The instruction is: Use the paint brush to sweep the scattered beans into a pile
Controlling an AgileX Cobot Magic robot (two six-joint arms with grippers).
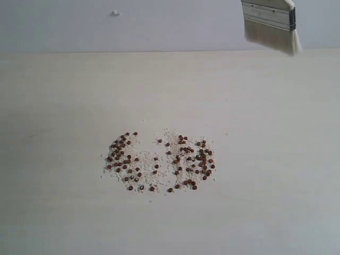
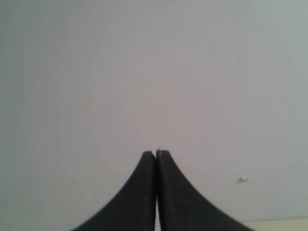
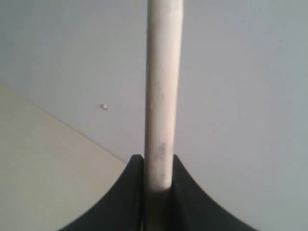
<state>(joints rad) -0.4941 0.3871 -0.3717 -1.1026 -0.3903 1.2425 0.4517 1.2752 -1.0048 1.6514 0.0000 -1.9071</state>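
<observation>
While the beans (image 1: 159,162) lie in a loose patch on the middle of the table (image 1: 276,159), mixed with pale crumbs, the paint brush (image 1: 272,24) hangs well apart from them at the far right, bristles down. The right gripper (image 3: 158,166) clamps its pale handle. The left gripper (image 2: 155,155) has its jaws pressed together on nothing.

A pale tabletop (image 1: 64,212) fills most of the exterior view, with open flat surface across the left, right and lower parts of the frame. The beans (image 1: 159,162) lie in a low, loose patch just below the middle. The paint brush (image 1: 271,24) hangs bristles-down in the upper right corner, well apart from the beans, taking up that corner.
</observation>
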